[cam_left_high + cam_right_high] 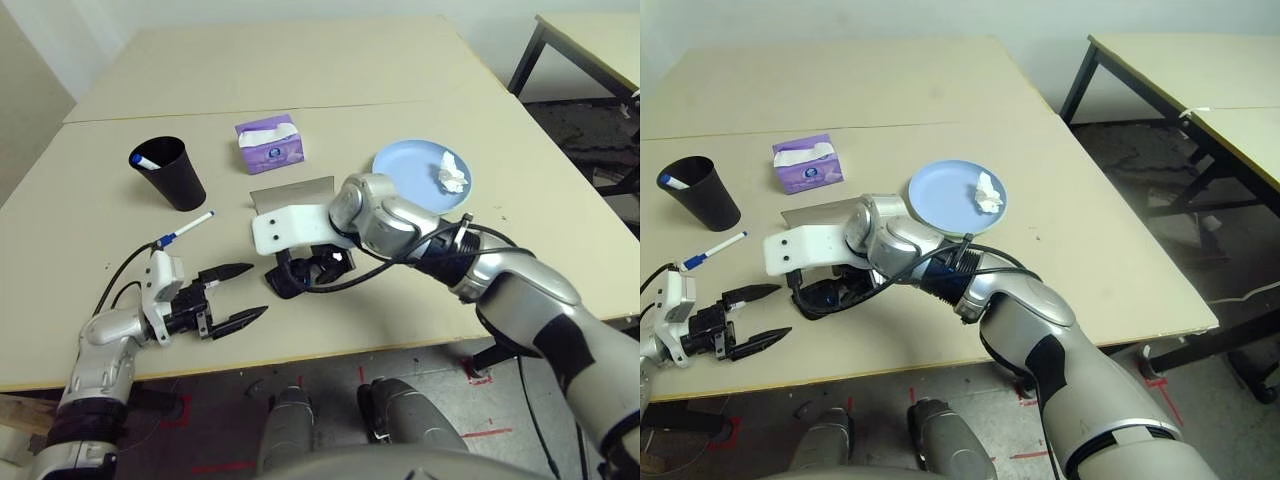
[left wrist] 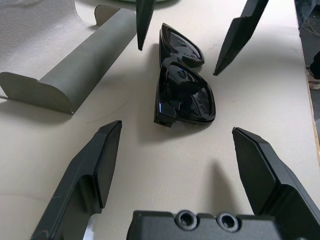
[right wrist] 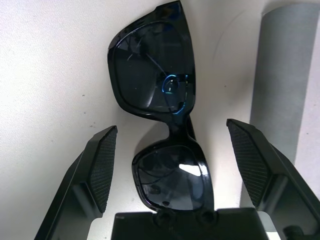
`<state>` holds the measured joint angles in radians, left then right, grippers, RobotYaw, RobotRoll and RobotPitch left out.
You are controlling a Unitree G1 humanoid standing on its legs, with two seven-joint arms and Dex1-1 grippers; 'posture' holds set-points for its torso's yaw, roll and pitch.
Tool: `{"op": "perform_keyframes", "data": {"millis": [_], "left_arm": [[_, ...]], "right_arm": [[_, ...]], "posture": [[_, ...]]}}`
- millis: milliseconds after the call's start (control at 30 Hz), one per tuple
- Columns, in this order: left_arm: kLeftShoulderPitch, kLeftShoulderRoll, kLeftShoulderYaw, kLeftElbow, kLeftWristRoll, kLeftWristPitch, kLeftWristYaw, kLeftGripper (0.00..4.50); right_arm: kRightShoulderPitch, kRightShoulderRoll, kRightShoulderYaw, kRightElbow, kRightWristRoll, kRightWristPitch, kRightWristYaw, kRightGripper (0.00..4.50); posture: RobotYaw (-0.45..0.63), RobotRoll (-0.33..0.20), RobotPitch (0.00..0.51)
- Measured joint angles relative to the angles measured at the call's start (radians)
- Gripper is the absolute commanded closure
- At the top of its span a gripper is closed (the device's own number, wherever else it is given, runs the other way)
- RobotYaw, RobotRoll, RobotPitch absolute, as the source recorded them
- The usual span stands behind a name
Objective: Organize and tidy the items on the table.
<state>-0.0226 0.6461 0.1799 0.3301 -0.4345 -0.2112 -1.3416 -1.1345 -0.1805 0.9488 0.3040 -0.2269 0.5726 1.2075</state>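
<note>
The right gripper (image 3: 167, 165) is hanging spread over the black sunglasses (image 3: 160, 120) beside the grey glasses case (image 2: 75, 65), seemingly lining up a grasp, while the left gripper (image 1: 235, 295) is waiting spread nearby.

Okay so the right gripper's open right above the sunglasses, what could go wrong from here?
1. The right gripper straddles the black sunglasses with its fingers either side of the bridge; closing there could press on a glossy lens and scratch it, or tip the frame.
2. The grey glasses case lies close beside the sunglasses, so one finger could catch its edge and shove it.
3. The left gripper waits open nearby, pointing at the same spot; the arms could collide.
</note>
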Motion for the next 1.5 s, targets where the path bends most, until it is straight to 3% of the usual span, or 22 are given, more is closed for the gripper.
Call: {"op": "perform_keyframes", "data": {"millis": [333, 367, 433, 767, 1267, 1500], "left_arm": [[0.004, -0.008, -0.002, -0.006, 0.000, 0.005, 0.007, 0.00], [0.004, -0.010, -0.002, -0.006, 0.000, 0.005, 0.008, 0.00], [0.005, -0.013, -0.004, -0.007, 0.001, 0.005, 0.010, 0.00], [0.008, -0.022, -0.018, -0.046, 0.000, 0.029, 0.026, 0.00], [-0.001, -0.033, -0.029, -0.061, -0.008, 0.050, 0.043, 0.00], [-0.007, -0.033, -0.038, -0.050, -0.007, 0.050, 0.041, 0.00]], "right_arm": [[0.019, 0.010, -0.016, 0.006, -0.018, -0.013, 0.000, 0.04], [0.019, 0.011, -0.018, 0.011, -0.020, -0.017, 0.001, 0.21], [0.020, 0.011, -0.021, 0.019, -0.024, -0.023, 0.002, 0.61], [0.027, 0.010, -0.042, 0.015, -0.035, -0.041, 0.016, 4.25], [0.034, -0.033, -0.072, -0.011, -0.066, -0.056, 0.080, 4.33], [-0.088, -0.035, -0.089, 0.060, -0.100, -0.097, 0.123, 4.34]], "posture": [[-0.06, 0.000, 0.128], [-0.06, 0.000, 0.128], [-0.06, 0.000, 0.128], [-0.06, 0.000, 0.128], [-0.09, 0.000, 0.130], [-0.09, 0.000, 0.129]]}}
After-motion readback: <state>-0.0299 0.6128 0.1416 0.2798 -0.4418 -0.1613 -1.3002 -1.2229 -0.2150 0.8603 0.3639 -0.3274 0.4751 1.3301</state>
